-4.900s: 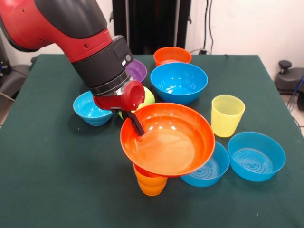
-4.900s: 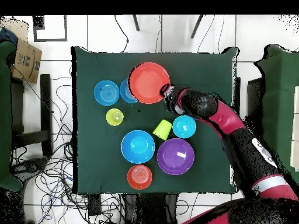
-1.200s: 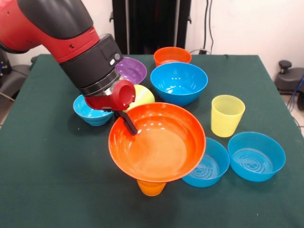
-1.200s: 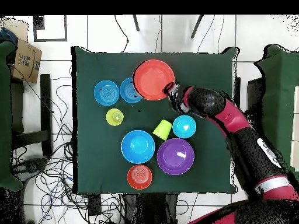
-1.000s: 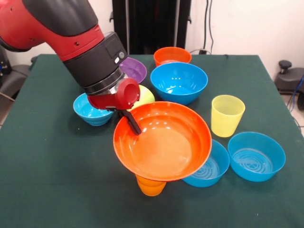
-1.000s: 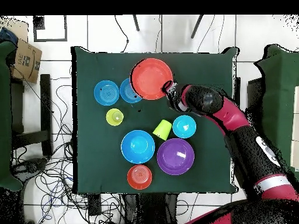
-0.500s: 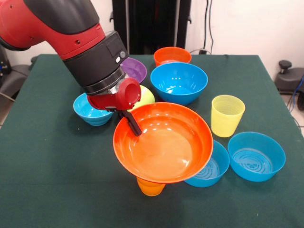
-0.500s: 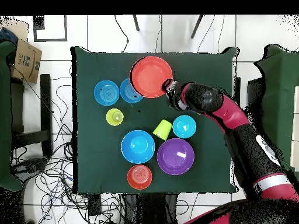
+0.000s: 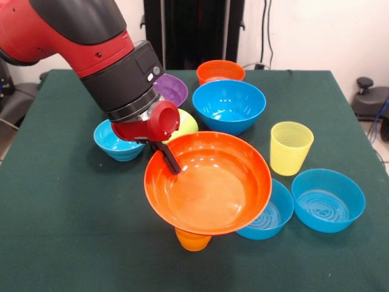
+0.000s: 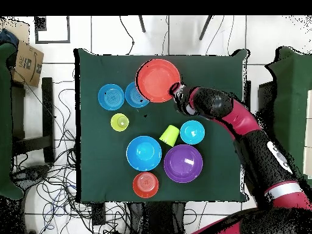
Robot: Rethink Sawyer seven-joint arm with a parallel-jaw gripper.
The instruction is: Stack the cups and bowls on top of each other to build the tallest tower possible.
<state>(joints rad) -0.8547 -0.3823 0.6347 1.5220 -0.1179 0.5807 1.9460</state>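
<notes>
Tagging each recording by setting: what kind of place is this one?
Probably a robotics lab. A green-covered table stands on a tiled floor strewn with loose cables, a cardboard box sits beside it, and a red robot arm works among plastic bowls.

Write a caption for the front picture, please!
Gripper holds the big orange bowl by its rim, tilted over an orange cup.

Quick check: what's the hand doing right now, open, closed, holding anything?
Hand: closed on the rim of the large orange bowl, which sits over the orange cup.
</notes>
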